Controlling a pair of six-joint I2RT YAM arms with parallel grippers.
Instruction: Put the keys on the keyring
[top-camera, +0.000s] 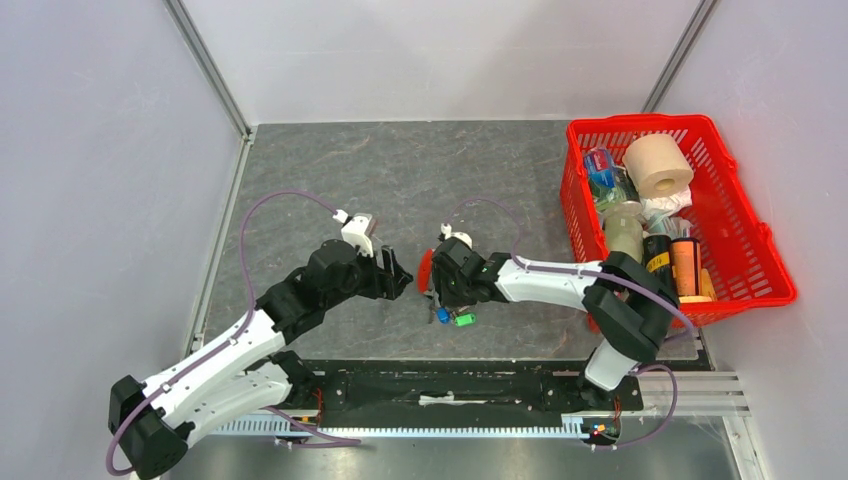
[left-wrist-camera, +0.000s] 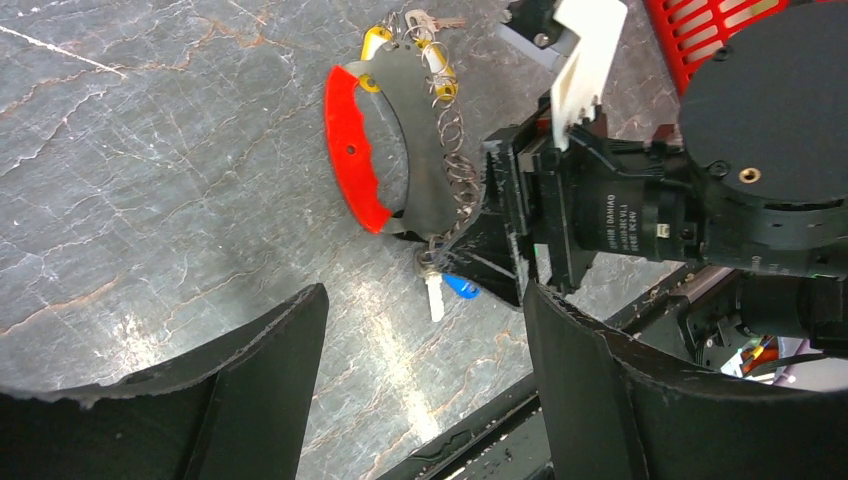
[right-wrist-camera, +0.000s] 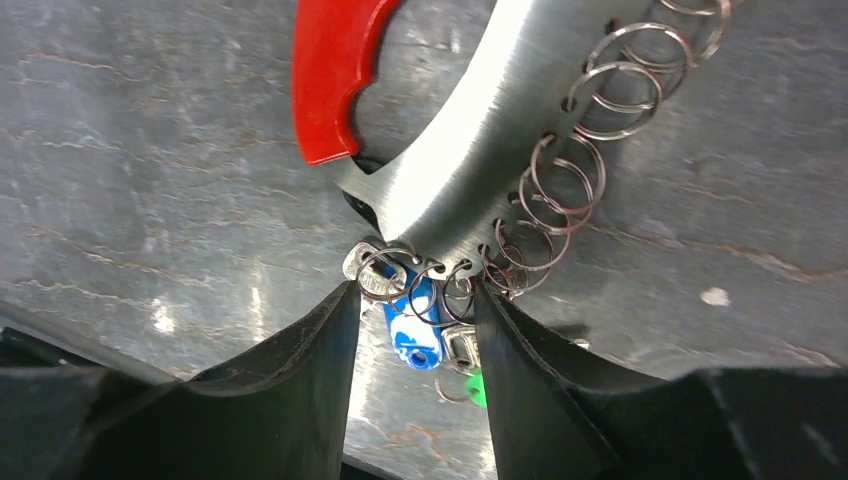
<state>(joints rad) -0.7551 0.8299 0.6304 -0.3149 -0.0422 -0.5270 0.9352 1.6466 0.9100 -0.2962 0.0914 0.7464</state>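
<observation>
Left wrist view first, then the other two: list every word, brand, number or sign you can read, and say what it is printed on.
"DAMIAO": white print on the black right-arm motor housing.
Smaller print beside it: too blurred to read.
White marks on the blue key: unreadable.
Labels on goods in the red basket: too small to read.

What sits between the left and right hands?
The keyring, red grip facing the left hand, keys by the right hand; top external view.
</observation>
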